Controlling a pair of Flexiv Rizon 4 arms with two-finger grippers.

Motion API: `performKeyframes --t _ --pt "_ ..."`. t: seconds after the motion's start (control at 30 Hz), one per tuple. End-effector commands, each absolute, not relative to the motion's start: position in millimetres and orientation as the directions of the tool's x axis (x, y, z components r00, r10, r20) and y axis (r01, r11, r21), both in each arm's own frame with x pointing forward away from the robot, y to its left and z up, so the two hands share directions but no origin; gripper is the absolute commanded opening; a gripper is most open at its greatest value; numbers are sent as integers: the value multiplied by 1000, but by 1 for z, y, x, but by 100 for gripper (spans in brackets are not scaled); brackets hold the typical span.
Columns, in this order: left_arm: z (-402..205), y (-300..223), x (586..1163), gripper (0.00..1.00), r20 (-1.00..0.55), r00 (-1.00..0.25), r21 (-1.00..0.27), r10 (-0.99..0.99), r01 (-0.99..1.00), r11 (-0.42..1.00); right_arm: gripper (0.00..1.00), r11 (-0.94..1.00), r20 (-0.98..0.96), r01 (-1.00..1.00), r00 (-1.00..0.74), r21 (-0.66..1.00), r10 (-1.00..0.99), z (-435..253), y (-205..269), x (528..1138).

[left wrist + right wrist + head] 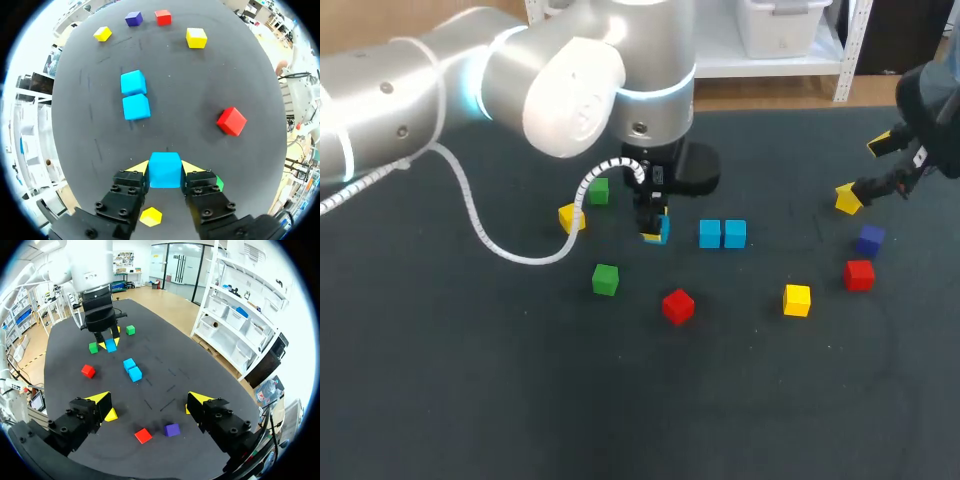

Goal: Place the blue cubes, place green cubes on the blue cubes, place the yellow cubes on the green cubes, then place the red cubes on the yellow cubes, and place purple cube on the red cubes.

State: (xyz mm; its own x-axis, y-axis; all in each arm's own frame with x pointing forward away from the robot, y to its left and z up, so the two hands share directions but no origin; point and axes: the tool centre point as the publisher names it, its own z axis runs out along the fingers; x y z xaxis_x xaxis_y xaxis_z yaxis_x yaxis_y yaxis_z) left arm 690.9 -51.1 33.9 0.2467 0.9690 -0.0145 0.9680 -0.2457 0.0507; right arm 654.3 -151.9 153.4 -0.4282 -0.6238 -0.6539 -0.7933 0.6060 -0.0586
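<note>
My left gripper is shut on a blue cube, low over the dark mat; both yellow tips press its sides. Two more blue cubes sit side by side just to its right, ahead of the fingers in the left wrist view. Green cubes, yellow cubes, red cubes and a purple cube lie scattered singly. My right gripper hangs open at the table's right side, above a red cube and the purple cube.
The left arm's white cable loops over the mat beside the yellow and green cubes at the left. A yellow cube lies close by one right finger. The table's far edge runs behind the cubes.
</note>
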Motion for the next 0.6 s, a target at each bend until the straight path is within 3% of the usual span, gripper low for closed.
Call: performKeyframes --t 0.03,0.6 --pt "29 -63 703 0 -17 250 16 968 968 -250 100 606 -655 -793 -427 -59 -623 153 -152 654" --pt "17 -85 727 0 21 122 -67 992 990 -121 100 606 -655 -793 -427 -59 -623 153 -152 654"
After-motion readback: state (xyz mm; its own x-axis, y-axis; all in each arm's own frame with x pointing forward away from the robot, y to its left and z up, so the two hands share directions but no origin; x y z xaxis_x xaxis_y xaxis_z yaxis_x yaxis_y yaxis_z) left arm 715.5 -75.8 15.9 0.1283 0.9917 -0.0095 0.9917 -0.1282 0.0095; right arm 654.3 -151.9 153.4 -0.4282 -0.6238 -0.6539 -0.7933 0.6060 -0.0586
